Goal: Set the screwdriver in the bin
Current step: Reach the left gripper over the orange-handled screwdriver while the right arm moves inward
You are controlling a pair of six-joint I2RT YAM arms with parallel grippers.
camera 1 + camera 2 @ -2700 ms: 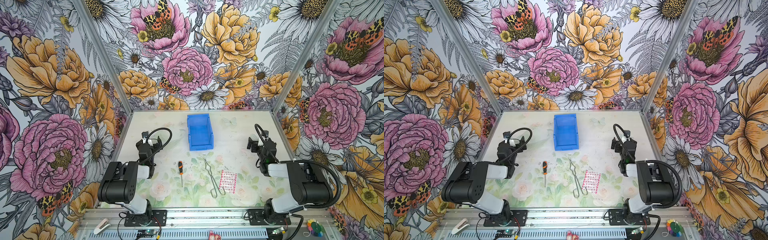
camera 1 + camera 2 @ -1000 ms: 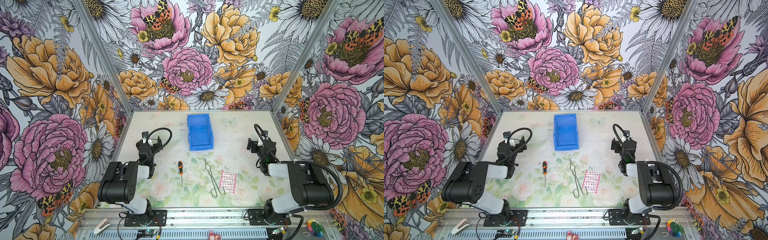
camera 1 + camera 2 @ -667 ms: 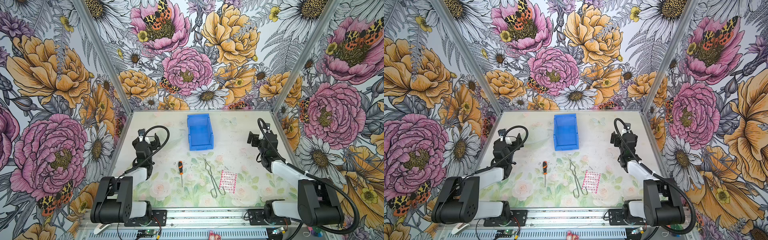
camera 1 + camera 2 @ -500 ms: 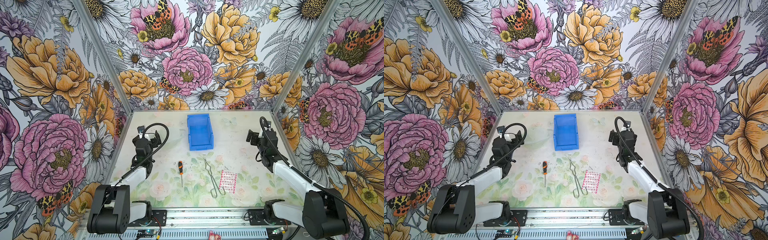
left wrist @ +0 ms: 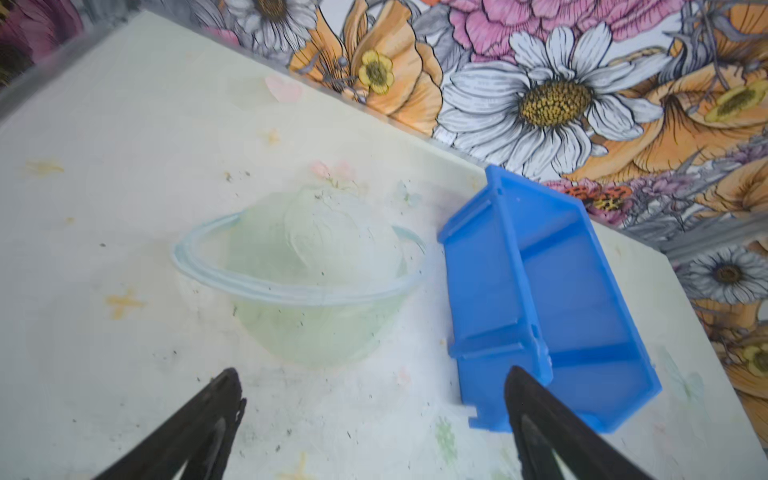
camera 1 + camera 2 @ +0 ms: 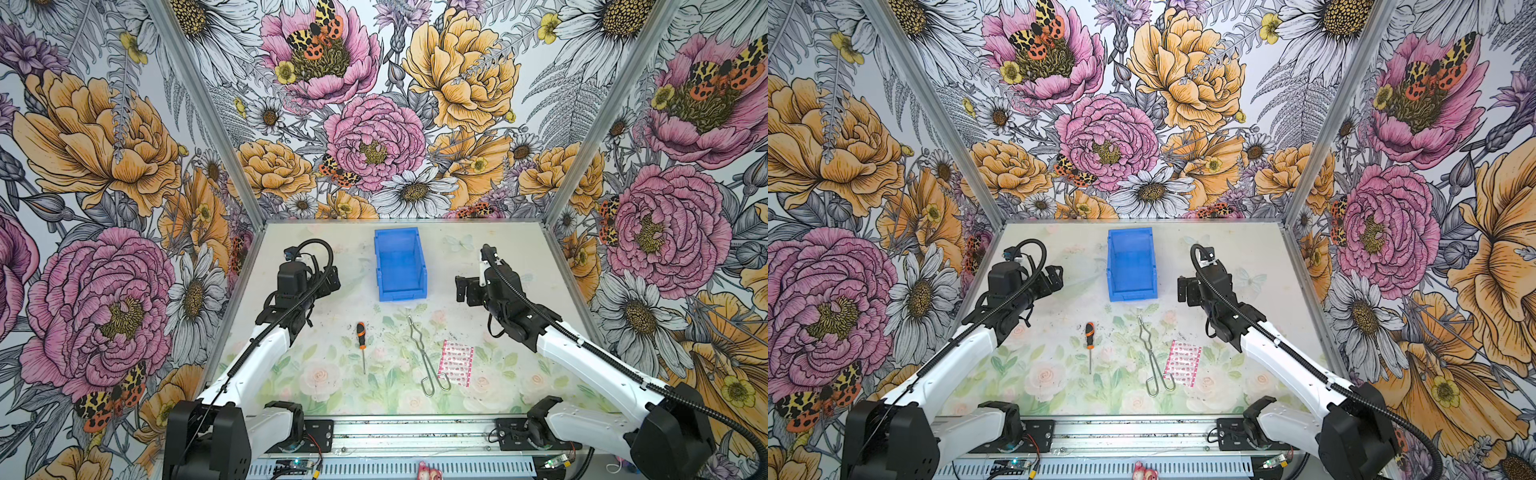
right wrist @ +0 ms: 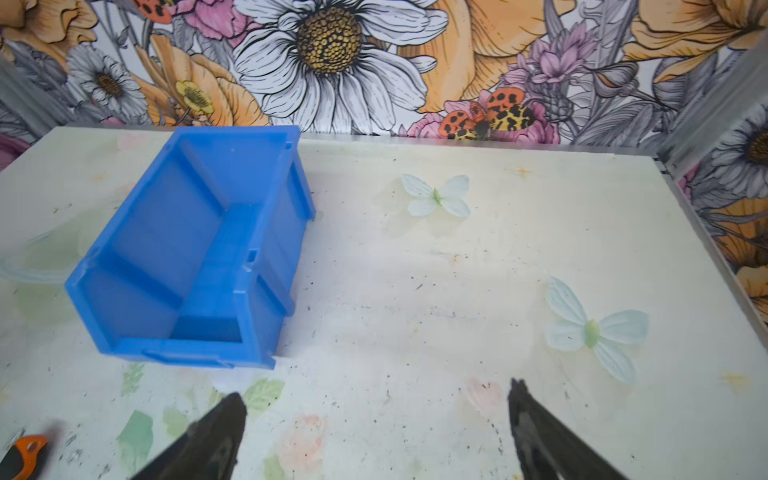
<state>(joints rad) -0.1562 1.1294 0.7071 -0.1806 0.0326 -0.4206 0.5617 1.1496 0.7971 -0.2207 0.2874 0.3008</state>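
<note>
The small screwdriver with the orange-and-black handle and thin silver shaft (image 6: 360, 340) lies flat on the floral-printed bench (image 6: 515, 253), handle pointing away from the arm bases, nearer those bases than either hand and between the two; just beside it, toward the right hand's side, lie the all-metal wire tongs with looped handles (image 6: 424, 357), and touching their loops a pink patterned packet (image 6: 456, 362); the left hand (image 5: 370, 388) hangs above the bench with its fingers wide apart and nothing between them; the right hand (image 7: 376, 401) hangs likewise, fingers spread and empty; beyond and between both hands stands the rectangular bright blue plastic bin (image 6: 1131, 266), upright and empty, its lower cut-down end facing the screwdriver, well apart from it.
</note>
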